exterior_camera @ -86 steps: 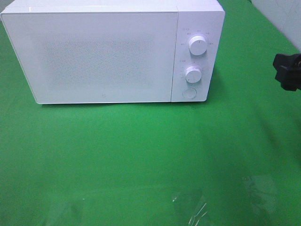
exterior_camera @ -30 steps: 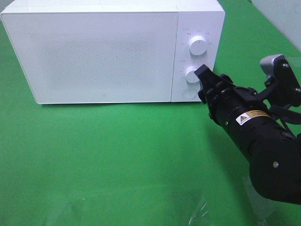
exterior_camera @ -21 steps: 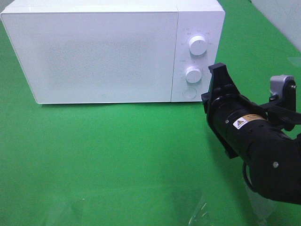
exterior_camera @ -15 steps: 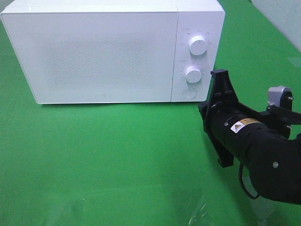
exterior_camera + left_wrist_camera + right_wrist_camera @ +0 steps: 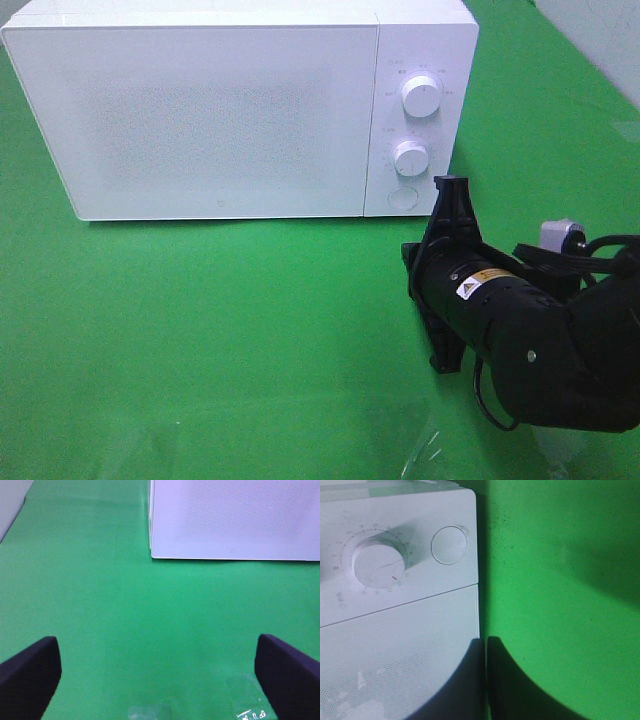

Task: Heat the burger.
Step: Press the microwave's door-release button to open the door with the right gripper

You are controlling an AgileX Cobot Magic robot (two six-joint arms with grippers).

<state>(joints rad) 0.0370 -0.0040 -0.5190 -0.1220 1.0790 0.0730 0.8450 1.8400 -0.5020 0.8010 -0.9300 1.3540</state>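
The burger is out of view. A white microwave (image 5: 220,110) stands at the back of the green table with its door closed; it also shows in the left wrist view (image 5: 235,520) and the right wrist view (image 5: 395,630). My right gripper (image 5: 450,190) is shut with nothing in it, a little off the microwave's lower right corner. In its wrist view the dark jaws (image 5: 485,655) meet below the lower dial (image 5: 375,565) and round button (image 5: 449,545). My left gripper (image 5: 160,675) is open and empty over bare cloth in front of the microwave's left end.
The control panel has an upper dial (image 5: 421,96), a lower dial (image 5: 411,158) and a round button (image 5: 402,198). A clear plastic scrap (image 5: 420,455) lies near the table's front edge. A pale wall (image 5: 600,30) borders the table's far right.
My right gripper has left the lower dial, shut, rolled on edge, and drawn back toward the table's front and left. The microwave and left gripper have not moved.
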